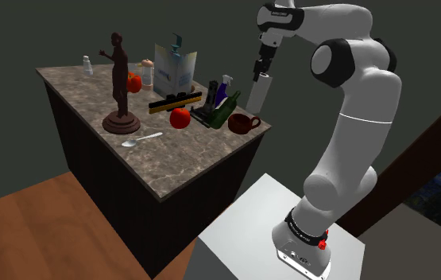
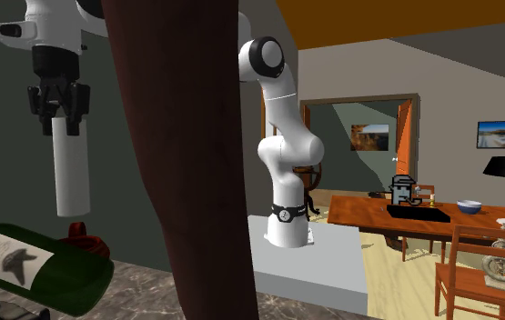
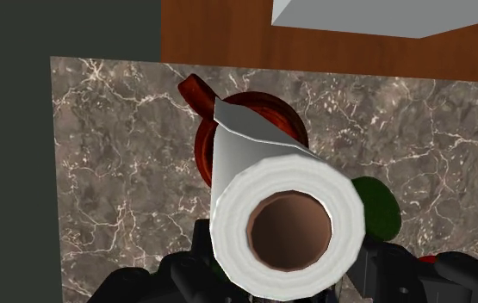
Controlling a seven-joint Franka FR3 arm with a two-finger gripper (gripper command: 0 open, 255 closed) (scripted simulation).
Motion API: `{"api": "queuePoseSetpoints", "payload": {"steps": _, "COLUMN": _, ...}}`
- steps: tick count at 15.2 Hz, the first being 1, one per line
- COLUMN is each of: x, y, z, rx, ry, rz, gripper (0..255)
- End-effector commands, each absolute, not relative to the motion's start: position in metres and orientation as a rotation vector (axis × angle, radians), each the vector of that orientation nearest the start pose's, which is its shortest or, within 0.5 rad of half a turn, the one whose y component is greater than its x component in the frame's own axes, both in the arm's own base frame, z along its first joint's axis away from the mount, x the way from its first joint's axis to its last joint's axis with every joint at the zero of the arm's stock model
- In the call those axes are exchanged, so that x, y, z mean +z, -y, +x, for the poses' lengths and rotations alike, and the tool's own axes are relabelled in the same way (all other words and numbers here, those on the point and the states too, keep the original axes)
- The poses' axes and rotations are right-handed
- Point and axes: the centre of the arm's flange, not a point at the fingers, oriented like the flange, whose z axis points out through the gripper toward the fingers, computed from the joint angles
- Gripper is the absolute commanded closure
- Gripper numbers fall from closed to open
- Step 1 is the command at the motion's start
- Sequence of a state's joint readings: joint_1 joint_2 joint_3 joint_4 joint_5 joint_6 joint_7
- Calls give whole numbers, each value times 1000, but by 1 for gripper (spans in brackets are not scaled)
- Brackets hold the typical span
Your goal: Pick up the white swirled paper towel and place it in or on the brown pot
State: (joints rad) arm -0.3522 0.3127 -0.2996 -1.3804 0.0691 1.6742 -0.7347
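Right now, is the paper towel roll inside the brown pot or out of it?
Out: the gripper holds the paper towel roll upright in the air above the brown pot.

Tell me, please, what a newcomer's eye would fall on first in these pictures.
The white paper towel roll hangs upright from the end effector, in the air over the brown pot at the counter's corner nearest the stand. On the same counter a tall dark statue stands out towards the shoulder view's left, and a green bottle shows at the second exterior view's lower left.
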Motion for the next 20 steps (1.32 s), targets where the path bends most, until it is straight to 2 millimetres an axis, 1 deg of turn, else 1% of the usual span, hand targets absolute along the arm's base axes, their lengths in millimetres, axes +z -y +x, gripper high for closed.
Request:
{"api": "queuePoseSetpoints", "payload": {"steps": 1, "x": 531, "y": 366, "z": 538, "rx": 28, "ry": 141, "rz": -3152, "gripper": 255}}
{"api": "queuePoseSetpoints", "payload": {"steps": 4, "x": 515, "y": 366, "z": 538, "rx": 28, "ry": 141, "rz": -3152, "gripper": 255}}
{"api": "queuePoseSetpoints", "payload": {"steps": 5, "x": 507, "y": 366, "z": 538, "rx": 28, "ry": 141, "rz": -3152, "gripper": 255}}
{"api": "queuePoseSetpoints", "payload": {"steps": 13, "x": 507, "y": 366, "z": 538, "rx": 28, "ry": 141, "rz": -3152, "gripper": 255}}
{"api": "queuePoseSetpoints", "payload": {"steps": 14, "x": 507, "y": 366, "z": 538, "rx": 28, "ry": 141, "rz": -3152, "gripper": 0}}
{"api": "queuePoseSetpoints", "payload": {"steps": 19, "x": 507, "y": 366, "z": 538, "rx": 28, "ry": 141, "rz": -3152, "gripper": 0}}
{"api": "queuePoseSetpoints", "payload": {"steps": 20, "x": 520, "y": 366, "z": 538, "rx": 28, "ry": 141, "rz": -3152, "gripper": 0}}
